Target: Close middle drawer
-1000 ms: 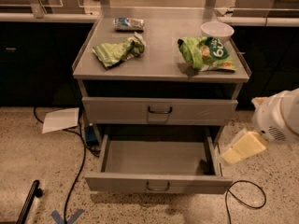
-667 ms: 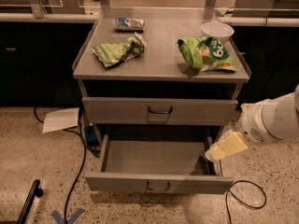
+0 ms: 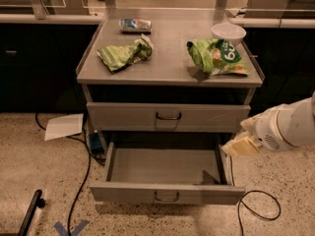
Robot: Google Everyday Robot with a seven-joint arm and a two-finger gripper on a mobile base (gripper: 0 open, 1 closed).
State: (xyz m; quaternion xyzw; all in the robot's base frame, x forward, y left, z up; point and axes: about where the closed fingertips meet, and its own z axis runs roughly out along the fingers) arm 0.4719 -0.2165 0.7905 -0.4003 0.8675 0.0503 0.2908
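The middle drawer (image 3: pixel 123 192) is a wide, shallow grey metal drawer, pulled out and empty, with a small dark loop handle (image 3: pixel 166 197) on its flat front. Above it the top drawer (image 3: pixel 206 117) is closed. The lowest drawer is hidden under the open one. My gripper (image 3: pixel 239 145), with cream-coloured fingers on a white arm, comes in from the right. It hangs just outside the open drawer's right wall, near the back corner and slightly above the rim.
On the cabinet top (image 3: pixel 167 68) lie two green chip bags (image 3: pixel 123 54) (image 3: pixel 216 57), a white bowl (image 3: pixel 228 32) and a small silver-and-blue can (image 3: pixel 135 24). On the floor are a paper sheet (image 3: pixel 64 126), black cables (image 3: pixel 256 205), a black bar (image 3: pixel 30 213) and blue tape (image 3: pixel 69 227).
My gripper and arm have moved left and a little down, closer to the open drawer's right side. The drawer has not moved.
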